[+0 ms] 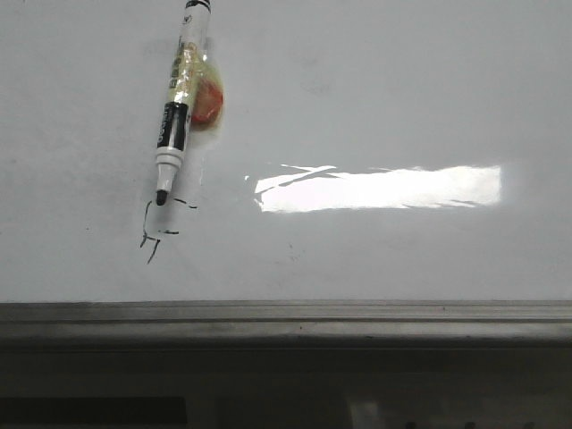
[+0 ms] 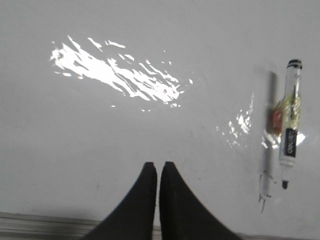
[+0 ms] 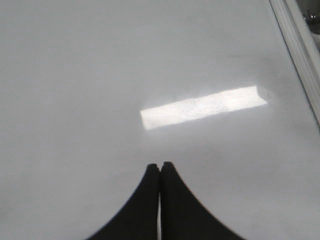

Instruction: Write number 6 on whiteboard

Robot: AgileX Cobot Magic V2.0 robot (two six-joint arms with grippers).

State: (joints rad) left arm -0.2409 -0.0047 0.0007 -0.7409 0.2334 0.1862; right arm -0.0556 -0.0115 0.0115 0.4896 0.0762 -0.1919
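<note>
The whiteboard (image 1: 375, 89) fills the front view, glossy and white. On its left part lies a black-and-white marker (image 1: 181, 98), uncapped, its tip resting beside a faint broken scribble (image 1: 159, 228) of dashes. No number 6 is in view. The left wrist view shows the same marker (image 2: 290, 130) lying off to one side of my left gripper (image 2: 159, 164), well apart from it. That gripper is shut with nothing in it and hovers over bare board. My right gripper (image 3: 160, 164) is also shut and empty over the whiteboard (image 3: 75, 75). Neither gripper appears in the front view.
A grey metal edge strip (image 1: 286, 313) runs along the board's near side and also shows in the right wrist view as an edge strip (image 3: 295, 40). An orange and yellow tape lump (image 1: 207, 98) sticks to the marker's barrel. Bright glare (image 1: 380, 188) lies on the board.
</note>
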